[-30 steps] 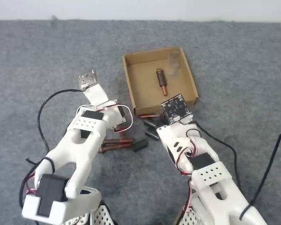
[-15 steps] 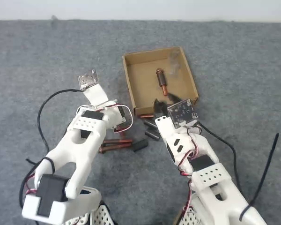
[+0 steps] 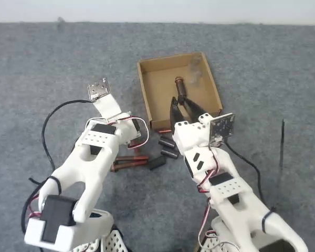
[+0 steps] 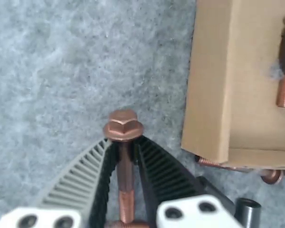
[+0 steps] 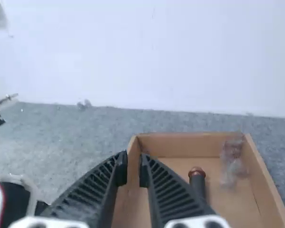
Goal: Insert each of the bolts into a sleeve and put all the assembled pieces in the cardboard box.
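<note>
Our left arm (image 3: 92, 157) and right arm (image 3: 223, 184) wear white shells, black servos, red-and-white wires and black cables; the left claw (image 4: 124, 142) and right claw (image 5: 133, 164) have ribbed dark fingers (image 5: 168, 187).

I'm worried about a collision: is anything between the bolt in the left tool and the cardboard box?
Nothing visible: only bare carpet lies between the bolt in the left tool and the cardboard box outer wall. The right tool hangs over the box's near end, so it might crowd a drop there.
</note>
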Action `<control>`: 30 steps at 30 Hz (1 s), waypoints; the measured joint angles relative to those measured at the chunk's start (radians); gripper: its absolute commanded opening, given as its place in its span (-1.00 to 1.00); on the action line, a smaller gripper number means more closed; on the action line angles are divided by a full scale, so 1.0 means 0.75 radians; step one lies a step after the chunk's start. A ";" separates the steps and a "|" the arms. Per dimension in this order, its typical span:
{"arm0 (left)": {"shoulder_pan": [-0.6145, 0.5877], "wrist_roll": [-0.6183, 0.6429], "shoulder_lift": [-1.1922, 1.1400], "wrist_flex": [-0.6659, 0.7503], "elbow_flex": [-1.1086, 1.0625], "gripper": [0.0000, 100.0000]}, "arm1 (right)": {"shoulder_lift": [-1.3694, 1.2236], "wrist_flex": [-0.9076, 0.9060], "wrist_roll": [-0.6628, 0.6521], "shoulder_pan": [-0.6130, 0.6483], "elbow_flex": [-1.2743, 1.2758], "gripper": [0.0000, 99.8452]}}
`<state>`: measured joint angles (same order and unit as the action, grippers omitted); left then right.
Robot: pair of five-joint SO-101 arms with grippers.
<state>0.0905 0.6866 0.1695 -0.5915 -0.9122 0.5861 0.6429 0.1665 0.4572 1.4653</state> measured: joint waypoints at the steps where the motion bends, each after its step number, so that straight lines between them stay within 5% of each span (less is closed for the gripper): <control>1: 0.000 0.000 0.000 0.000 0.000 -0.97 | -0.006 -0.010 0.000 -0.008 0.000 -0.99; 9: 0.000 0.000 0.000 0.010 -0.016 -0.97 | -0.006 -0.413 -0.004 -0.186 -0.004 -0.99; 15: 0.000 0.000 0.000 0.057 -0.016 -0.97 | -0.006 -0.957 -0.329 -0.268 -0.223 -0.99; 20: 0.000 0.000 0.000 0.059 -0.016 -0.97 | -0.006 -1.391 -0.389 -0.268 -0.405 -0.98; 30: 0.000 0.000 0.000 0.059 -0.016 -0.97 | -0.018 -1.833 -0.391 -0.190 -0.599 -0.98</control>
<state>0.0905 0.6866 0.1695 -0.5470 -0.9244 0.5723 -0.7319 -0.1266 0.3145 1.0157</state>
